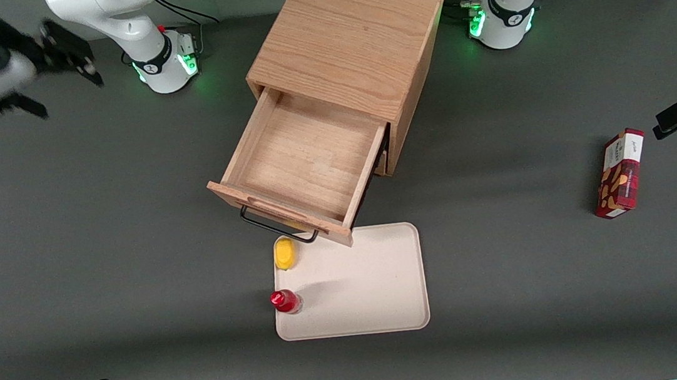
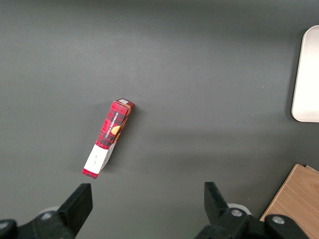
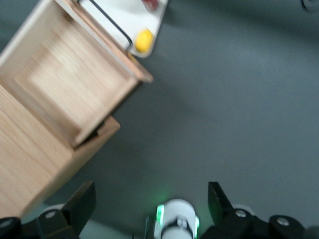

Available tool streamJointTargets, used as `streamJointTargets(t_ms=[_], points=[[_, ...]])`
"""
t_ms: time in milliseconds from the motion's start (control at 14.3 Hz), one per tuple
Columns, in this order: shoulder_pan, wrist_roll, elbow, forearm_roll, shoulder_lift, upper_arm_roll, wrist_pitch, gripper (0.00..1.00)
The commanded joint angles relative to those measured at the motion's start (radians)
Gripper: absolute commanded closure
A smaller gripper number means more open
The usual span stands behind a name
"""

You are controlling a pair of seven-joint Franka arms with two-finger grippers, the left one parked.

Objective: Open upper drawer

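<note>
The small oak cabinet stands mid-table. Its upper drawer is pulled far out toward the front camera and its inside is bare. The drawer's black wire handle hangs on its front, just above the tray's edge. The lower drawer is hidden beneath it. My right gripper is open and empty, raised high near the working arm's base, well away from the cabinet. The right wrist view shows its spread fingers, a white arm base, the open drawer and the handle below.
A beige tray lies in front of the drawer, holding a yellow object and a red-capped bottle. A red plaid box lies toward the parked arm's end, and shows in the left wrist view. Cables run along the front edge.
</note>
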Motion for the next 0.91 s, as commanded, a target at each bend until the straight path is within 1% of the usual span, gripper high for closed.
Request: streamJointTargets(t_ms=[0, 140, 350, 420, 560, 630, 770, 840], points=[[-0.001, 0.08, -0.14, -0.02, -0.134, -0.081, -0.094, 0.0], [0.004, 0.144, -0.319, -0.02, -0.252, -0.127, -0.074, 0.0], [0.005, 0.157, -0.58, -0.023, -0.42, -0.194, 0.066, 0.0], [0.005, 0.157, -0.645, -0.029, -0.46, -0.201, 0.108, 0.0], [0.004, 0.157, -0.699, -0.04, -0.497, -0.202, 0.145, 0.0], [0.004, 0.155, -0.694, -0.061, -0.491, -0.204, 0.156, 0.0], [0.01, 0.157, -0.658, -0.16, -0.446, -0.201, 0.179, 0.0], [0.01, 0.162, -0.627, -0.169, -0.414, -0.201, 0.182, 0.0]])
